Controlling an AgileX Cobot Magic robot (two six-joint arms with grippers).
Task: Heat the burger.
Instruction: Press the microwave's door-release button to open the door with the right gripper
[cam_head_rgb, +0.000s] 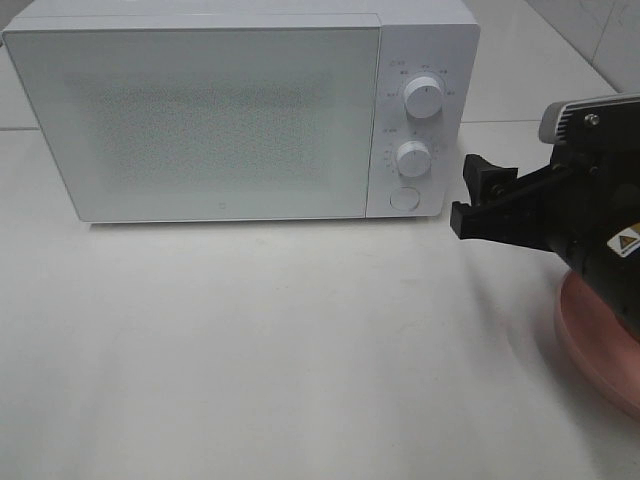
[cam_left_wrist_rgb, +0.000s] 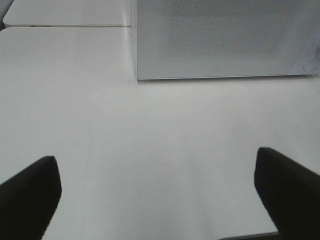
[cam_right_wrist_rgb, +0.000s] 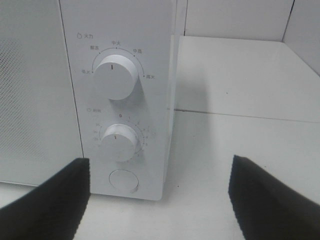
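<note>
White microwave (cam_head_rgb: 240, 105) stands shut on the table (cam_head_rgb: 250, 350); left end effector (cam_left_wrist_rgb: 157, 190) and right end effector (cam_head_rgb: 470, 195), near its dials (cam_right_wrist_rgb: 116, 77), both spread empty

Microwave (cam_head_rgb: 220, 110) smooth white plastic; table (cam_head_rgb: 250, 350) matt white; plate (cam_head_rgb: 600, 365) matt pink.

Burger out of sight in all three views; location and pose cannot be told.
</note>
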